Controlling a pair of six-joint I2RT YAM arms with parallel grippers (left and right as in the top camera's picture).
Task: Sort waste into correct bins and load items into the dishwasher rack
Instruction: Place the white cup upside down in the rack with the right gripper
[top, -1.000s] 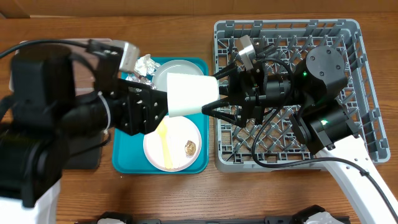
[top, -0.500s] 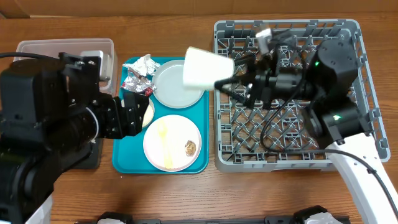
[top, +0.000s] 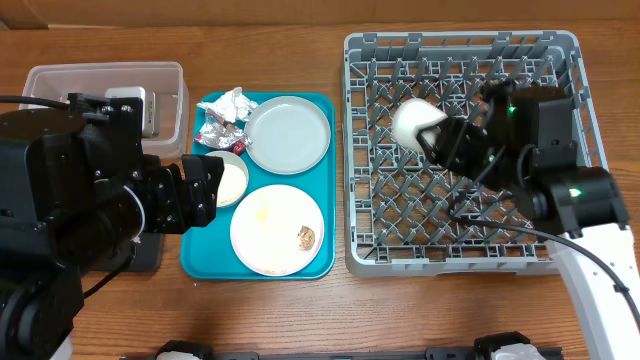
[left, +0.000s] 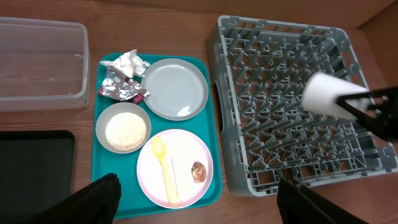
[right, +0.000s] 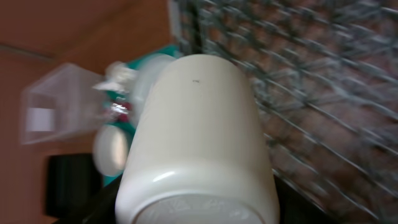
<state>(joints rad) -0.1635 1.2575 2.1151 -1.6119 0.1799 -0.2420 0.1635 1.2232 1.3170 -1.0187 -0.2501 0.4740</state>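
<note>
My right gripper (top: 432, 138) is shut on the small white cup (top: 415, 124), held tilted over the left part of the grey dishwasher rack (top: 450, 262); the cup fills the right wrist view (right: 199, 124). My left gripper (left: 199, 211) is open and empty, high above the teal tray. On that tray lie the grey plate (left: 175, 88), the grey bowl of rice (left: 122, 126), the pinkish plate (left: 183, 186) with the pale-yellow utensil (left: 163, 168) and the brown scrap (left: 198, 168), the foil wrapper (left: 119, 88) and the crumpled napkin (left: 129, 61).
The clear tub (left: 37, 62) stands at the back left. The black tray (left: 31, 162) lies in front of it, mostly under my left arm in the overhead view. The teal tray (top: 190, 262) sits between the bins and the rack.
My right gripper has carried the cup to the right, from above the teal tray to over the rack, and lower. My left arm has drawn back to the left.
</note>
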